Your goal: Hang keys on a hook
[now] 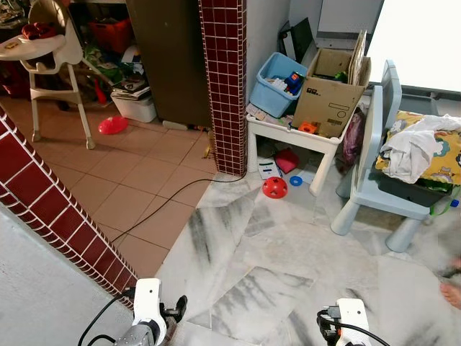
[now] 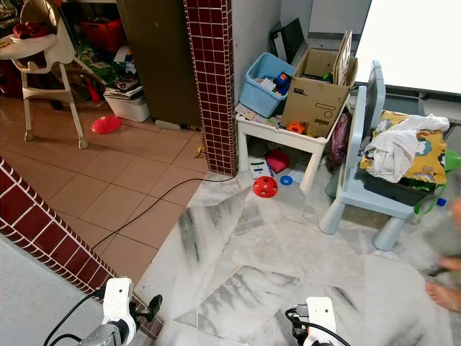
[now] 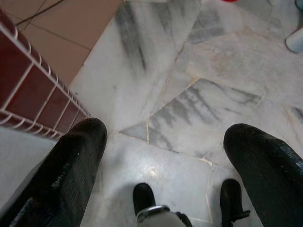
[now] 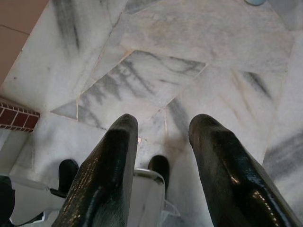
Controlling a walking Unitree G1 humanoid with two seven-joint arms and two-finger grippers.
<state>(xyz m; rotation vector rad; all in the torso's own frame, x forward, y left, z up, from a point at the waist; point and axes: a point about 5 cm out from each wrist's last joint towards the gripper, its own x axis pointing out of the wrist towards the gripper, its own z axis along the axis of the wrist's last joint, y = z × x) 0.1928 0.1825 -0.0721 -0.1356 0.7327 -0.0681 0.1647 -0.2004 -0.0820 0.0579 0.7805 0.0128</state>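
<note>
Both arms low over marble floor (image 1: pixel 288 252).
Wrist views: left gripper (image 3: pixel 165 156) wide apart, right gripper (image 4: pixel 161 142) narrower; both empty.

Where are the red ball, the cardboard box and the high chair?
red ball (image 1: pixel 274 187), left eye view, middle of its holed face.
cardboard box (image 1: pixel 325 107), left eye view, front panel.
high chair (image 1: pixel 34 47), left eye view, white tray.

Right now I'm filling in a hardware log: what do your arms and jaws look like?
Both arms end in white, boxy wrist housings with black cables looping off them. The left gripper and right gripper each carry two long, glossy black, rounded fingers.
</note>
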